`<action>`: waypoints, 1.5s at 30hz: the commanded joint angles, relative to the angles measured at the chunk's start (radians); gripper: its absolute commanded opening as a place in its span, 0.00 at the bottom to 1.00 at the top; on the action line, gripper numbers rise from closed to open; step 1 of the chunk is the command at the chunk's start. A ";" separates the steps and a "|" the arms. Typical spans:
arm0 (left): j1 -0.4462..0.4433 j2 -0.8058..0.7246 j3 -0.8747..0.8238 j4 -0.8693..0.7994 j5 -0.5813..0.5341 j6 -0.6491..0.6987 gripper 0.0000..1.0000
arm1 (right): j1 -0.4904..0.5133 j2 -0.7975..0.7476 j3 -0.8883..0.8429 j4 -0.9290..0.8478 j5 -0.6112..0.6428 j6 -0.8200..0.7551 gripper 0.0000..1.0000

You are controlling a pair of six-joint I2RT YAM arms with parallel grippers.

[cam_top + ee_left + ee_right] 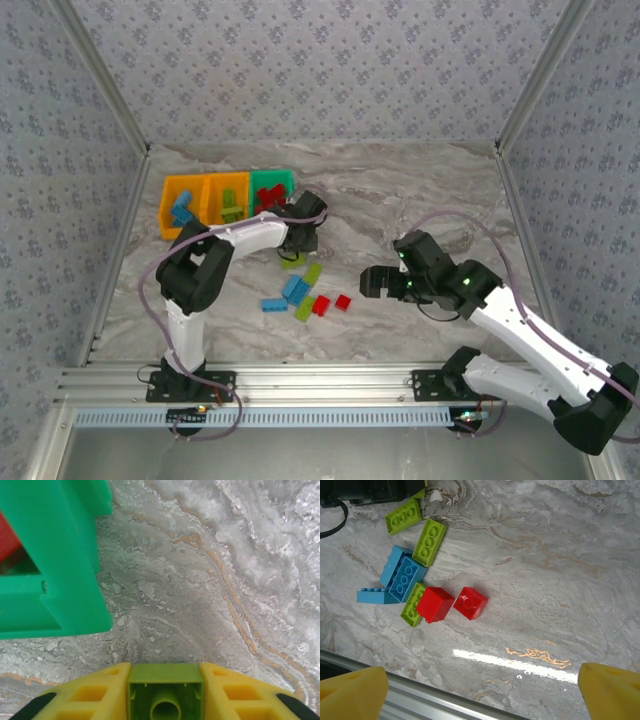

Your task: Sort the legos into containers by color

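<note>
My left gripper (165, 672) is shut on a lime green lego (165, 692), held low over the marble just right of the green container (60, 580), which has a red lego (7, 540) inside. From above, the left gripper (303, 232) is in front of the green container (272, 177). Beside that stand two orange containers: one (168, 212) holds blue legos, the other (213, 198) green ones. Loose legos lie mid-table: two red (470, 602), blue (402, 575) and lime green (430, 542). My right gripper (485, 695) hangs open to their right, nothing between its fingers.
A metal rail (330, 380) runs along the table's near edge, close under the right gripper. Patterned walls enclose the table on three sides. Bare marble (420, 190) stretches to the right of the containers.
</note>
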 commanded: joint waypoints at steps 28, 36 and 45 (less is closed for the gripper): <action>0.471 -0.051 0.162 0.123 -0.050 0.122 0.51 | -0.006 0.203 0.158 0.102 -0.036 -0.057 1.00; 0.454 -0.270 0.049 0.107 0.042 0.082 0.53 | 0.001 0.257 0.147 0.115 -0.009 -0.051 1.00; 0.194 -0.761 -0.164 0.012 0.047 0.329 0.54 | 0.045 0.450 0.163 0.108 0.004 -0.070 1.00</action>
